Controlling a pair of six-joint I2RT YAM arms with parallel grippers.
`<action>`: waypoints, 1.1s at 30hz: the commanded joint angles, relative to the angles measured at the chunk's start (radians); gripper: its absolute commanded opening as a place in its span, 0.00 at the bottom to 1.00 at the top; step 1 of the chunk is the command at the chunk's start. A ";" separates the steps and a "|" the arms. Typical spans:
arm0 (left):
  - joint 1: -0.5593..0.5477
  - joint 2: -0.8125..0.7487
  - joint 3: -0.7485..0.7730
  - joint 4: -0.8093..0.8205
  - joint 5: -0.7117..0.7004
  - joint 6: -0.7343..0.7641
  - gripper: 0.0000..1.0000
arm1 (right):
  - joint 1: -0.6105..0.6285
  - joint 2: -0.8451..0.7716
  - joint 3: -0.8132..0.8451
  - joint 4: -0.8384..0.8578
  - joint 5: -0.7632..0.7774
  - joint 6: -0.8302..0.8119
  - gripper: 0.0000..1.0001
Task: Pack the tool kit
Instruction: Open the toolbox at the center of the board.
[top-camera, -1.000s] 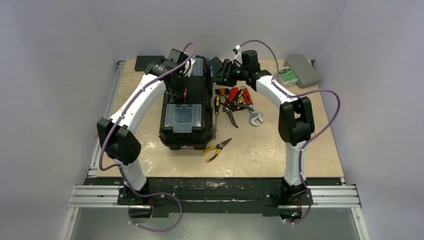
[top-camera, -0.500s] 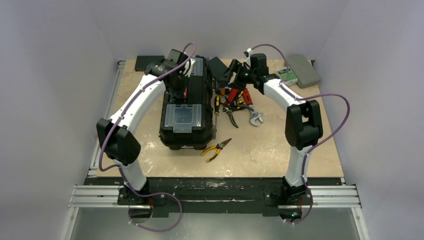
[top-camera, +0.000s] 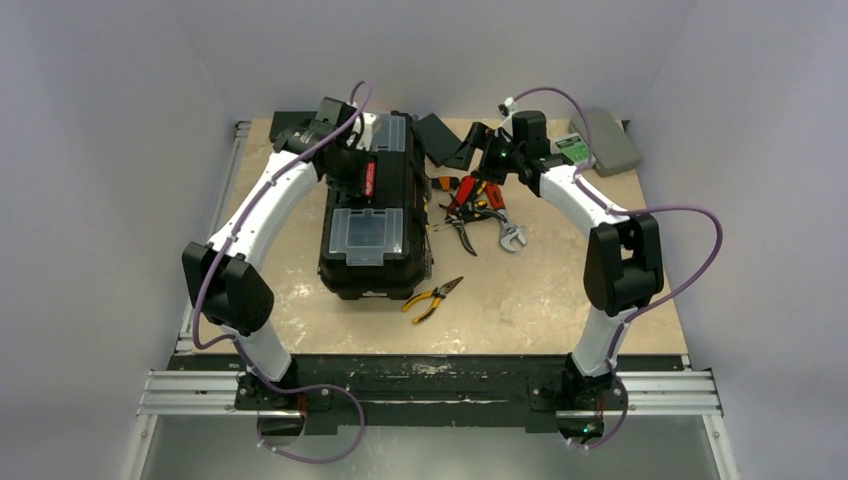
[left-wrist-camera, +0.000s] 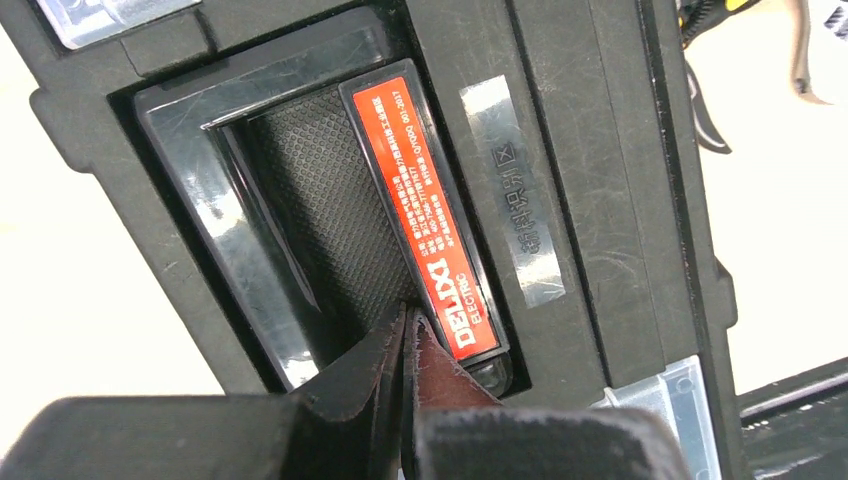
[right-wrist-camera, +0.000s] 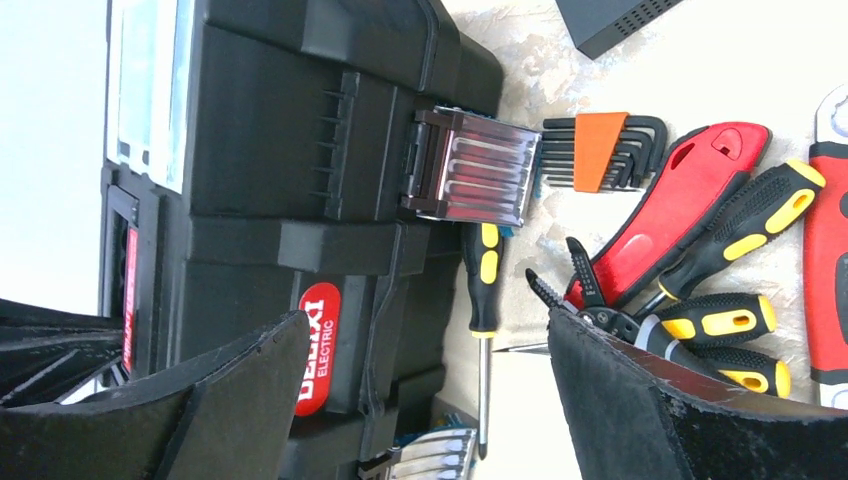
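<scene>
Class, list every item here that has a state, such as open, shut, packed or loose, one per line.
Large black plastic toolbox, lid shut.
Its red-marked handle, folded flat.
Near clear-lidded compartment, closed.
Left gripper, jaws shut by the handle.
Right gripper, jaws open, empty.
Yellow-handled pliers, loose on the table.
Red, yellow and black-handled tool pile, unpacked beside the toolbox.

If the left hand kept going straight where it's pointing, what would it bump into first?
Most likely the red-labelled handle on top of the toolbox, or the dimpled black recess just beside it. The left hand, shut, points right at that edge; depth is unclear.
</scene>
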 joint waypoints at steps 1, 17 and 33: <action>0.018 -0.055 -0.034 -0.013 0.204 -0.064 0.00 | 0.008 -0.053 -0.021 -0.007 -0.032 -0.065 0.90; 0.043 -0.107 0.000 -0.033 -0.202 -0.076 0.62 | 0.027 -0.086 -0.068 0.020 -0.055 -0.064 0.99; 0.169 0.118 0.017 -0.108 -0.010 -0.100 0.62 | 0.030 -0.115 -0.106 0.052 -0.105 -0.030 0.99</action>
